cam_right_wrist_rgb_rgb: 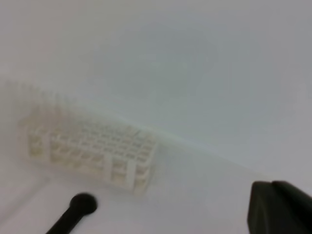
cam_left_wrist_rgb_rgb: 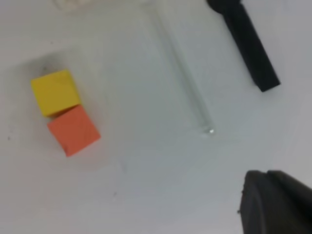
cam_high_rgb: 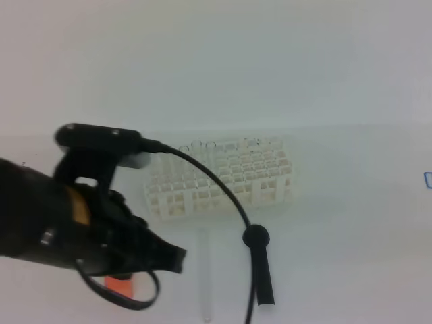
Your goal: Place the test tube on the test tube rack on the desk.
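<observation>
The test tube [cam_high_rgb: 205, 273] lies flat on the white desk [cam_high_rgb: 337, 236] in front of the test tube rack [cam_high_rgb: 223, 179], its length running towards me. In the left wrist view the test tube [cam_left_wrist_rgb_rgb: 183, 73] crosses the upper middle at a slant, one end near the desk's [cam_left_wrist_rgb_rgb: 146, 185] centre. My left gripper [cam_high_rgb: 175, 259] hovers just left of the tube, shut and holding nothing; only its dark tip [cam_left_wrist_rgb_rgb: 275, 200] shows at the lower right. The right gripper [cam_right_wrist_rgb_rgb: 279, 207] is a dark shape in the corner, far right of the rack [cam_right_wrist_rgb_rgb: 90, 151].
A black round-headed stick tool [cam_high_rgb: 260, 264] lies right of the tube, seen also as the stick tool [cam_left_wrist_rgb_rgb: 248, 44] and its round head [cam_right_wrist_rgb_rgb: 80, 204]. A yellow block [cam_left_wrist_rgb_rgb: 54, 91] and an orange block [cam_left_wrist_rgb_rgb: 74, 129] touch each other left of the tube. Clear tubes [cam_high_rgb: 202, 146] stand in the rack's back left.
</observation>
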{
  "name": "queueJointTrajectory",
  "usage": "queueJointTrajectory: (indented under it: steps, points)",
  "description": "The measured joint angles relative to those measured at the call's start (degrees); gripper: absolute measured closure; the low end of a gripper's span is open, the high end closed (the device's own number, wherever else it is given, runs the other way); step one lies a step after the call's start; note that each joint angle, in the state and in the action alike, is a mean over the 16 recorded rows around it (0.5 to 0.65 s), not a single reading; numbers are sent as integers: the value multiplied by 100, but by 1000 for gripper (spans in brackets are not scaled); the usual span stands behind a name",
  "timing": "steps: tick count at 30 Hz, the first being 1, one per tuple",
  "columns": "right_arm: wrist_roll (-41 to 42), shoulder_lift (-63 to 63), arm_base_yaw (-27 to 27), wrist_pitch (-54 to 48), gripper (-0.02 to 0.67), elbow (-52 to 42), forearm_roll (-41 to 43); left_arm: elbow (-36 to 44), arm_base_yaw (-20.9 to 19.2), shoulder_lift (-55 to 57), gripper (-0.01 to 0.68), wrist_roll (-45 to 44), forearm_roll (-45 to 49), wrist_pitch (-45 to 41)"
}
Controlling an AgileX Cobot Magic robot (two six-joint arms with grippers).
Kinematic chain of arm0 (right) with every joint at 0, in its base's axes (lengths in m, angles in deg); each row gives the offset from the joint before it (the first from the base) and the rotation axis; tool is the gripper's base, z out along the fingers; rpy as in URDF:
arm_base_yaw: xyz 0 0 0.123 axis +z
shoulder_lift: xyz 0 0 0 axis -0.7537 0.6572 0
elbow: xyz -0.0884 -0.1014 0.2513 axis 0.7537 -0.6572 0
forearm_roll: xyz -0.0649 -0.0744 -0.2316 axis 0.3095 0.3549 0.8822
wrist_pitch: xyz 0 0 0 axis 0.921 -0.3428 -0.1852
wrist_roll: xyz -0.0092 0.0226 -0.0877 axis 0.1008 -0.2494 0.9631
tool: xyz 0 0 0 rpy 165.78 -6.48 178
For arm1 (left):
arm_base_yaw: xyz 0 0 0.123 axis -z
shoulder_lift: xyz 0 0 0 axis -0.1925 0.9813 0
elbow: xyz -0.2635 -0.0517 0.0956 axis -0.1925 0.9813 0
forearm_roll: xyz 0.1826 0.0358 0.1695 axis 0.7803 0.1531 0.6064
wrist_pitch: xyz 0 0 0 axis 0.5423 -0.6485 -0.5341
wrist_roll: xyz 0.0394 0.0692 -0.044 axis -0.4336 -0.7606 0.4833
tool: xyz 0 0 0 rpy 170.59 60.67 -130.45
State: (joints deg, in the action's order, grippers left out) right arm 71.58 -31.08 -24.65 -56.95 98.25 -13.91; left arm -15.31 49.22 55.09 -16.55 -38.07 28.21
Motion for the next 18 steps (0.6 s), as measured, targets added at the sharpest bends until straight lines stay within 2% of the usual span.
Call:
queueJointTrajectory:
  steps: [4, 8, 12, 18]
  points:
    - [510, 230, 274, -463, 650, 11, -356, -105, 730, 608, 672, 1336, 974, 122]
    - [805, 368, 432, -1011, 650, 23, -651, -340, 1084, 1201, 671, 2156, 1409, 140]
    - [916, 424, 481, -1549, 650, 29, -887, -685, 1066, 1744, 671, 2303, 1163, 26]
    - [961, 431, 485, -2246, 650, 31, -1202, -1202, 770, 2398, 667, 2006, 343, -230]
